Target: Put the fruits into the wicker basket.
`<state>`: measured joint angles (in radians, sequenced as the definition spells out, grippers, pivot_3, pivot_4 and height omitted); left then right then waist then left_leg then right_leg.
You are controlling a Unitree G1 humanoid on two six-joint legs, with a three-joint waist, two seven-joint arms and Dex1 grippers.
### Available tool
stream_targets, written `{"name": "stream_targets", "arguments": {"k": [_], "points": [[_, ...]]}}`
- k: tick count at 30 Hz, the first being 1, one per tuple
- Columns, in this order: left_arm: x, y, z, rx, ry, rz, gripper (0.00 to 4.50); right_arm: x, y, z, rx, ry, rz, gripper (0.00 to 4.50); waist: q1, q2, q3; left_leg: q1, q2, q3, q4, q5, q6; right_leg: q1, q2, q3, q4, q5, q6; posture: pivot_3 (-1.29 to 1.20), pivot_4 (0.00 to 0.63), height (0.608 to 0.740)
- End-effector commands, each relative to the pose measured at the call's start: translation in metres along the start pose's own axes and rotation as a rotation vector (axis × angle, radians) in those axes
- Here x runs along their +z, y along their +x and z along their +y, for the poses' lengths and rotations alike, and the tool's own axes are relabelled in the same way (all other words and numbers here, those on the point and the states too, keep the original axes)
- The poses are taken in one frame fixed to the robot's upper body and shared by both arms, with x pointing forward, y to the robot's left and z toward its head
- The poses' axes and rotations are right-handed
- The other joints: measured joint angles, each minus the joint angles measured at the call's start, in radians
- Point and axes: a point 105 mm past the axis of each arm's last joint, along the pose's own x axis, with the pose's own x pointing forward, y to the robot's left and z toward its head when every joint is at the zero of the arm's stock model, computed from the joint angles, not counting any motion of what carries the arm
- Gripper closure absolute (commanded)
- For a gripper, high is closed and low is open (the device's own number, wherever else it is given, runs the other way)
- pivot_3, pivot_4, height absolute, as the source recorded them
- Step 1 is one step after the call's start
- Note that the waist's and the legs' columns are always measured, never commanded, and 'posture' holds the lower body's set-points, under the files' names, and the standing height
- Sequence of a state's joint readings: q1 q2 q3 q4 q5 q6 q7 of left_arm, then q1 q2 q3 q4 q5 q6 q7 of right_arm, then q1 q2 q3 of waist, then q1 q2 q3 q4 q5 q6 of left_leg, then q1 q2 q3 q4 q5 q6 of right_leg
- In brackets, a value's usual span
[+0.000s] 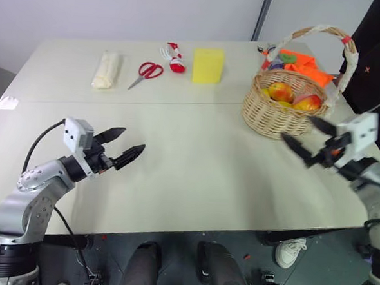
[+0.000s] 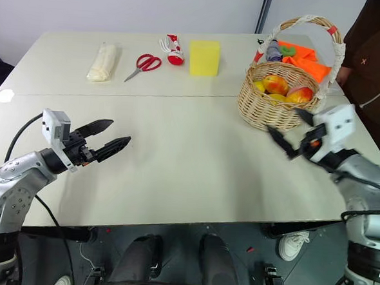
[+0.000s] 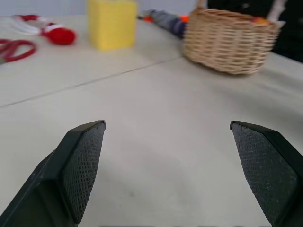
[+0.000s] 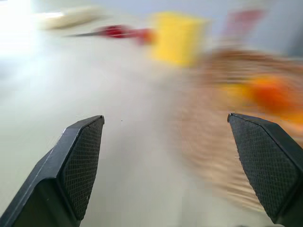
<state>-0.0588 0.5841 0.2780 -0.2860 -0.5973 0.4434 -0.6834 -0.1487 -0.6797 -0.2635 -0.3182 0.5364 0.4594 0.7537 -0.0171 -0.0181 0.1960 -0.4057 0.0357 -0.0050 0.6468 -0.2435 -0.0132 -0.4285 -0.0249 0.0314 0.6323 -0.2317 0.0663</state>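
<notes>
Pale tabletop (image 1: 195,156) | your two red-to-yellow toy fruits (image 1: 280,91) sit inside the round tan wicker basket (image 1: 269,115), so nothing needs carrying | left gripper (image 1: 120,145) and right gripper (image 2: 292,132) both spread wide, empty.

tan wicker basket (image 2: 269,108), red-orange fruits (image 2: 276,84), yellow block (image 2: 204,57), red scissors (image 2: 143,65)

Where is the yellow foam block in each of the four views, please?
Left eye view: yellow foam block at the table's far side, centre.
Right eye view: far side, centre.
Left wrist view: upper left.
Right wrist view: upper middle, blurred.
Shared landmark: the round tan wicker basket stands to its right everywhere.
</notes>
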Motion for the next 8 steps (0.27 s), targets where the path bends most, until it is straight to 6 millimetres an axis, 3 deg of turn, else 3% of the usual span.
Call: {"name": "stream_targets", "arguments": {"k": [1,8], "points": [[0.0,-0.012,0.014,0.105,0.052,-0.017,0.0,-0.002,0.014,0.02,0.095,-0.015,-0.016,0.14,0.001,0.0,0.0,0.0,0.0,0.0,0.0,0.0,0.0,0.0,-0.001,0.0,0.0,0.0,0.0,0.0,0.15,0.74],[-0.007,-0.026,0.015,0.141,0.053,-0.012,0.0,-0.005,0.034,0.019,0.127,-0.019,-0.038,0.14,0.005,0.0,0.0,-0.001,-0.001,0.001,0.001,0.0,0.0,0.0,-0.002,0.0,-0.001,0.0,-0.001,0.0,0.15,0.74]]}}
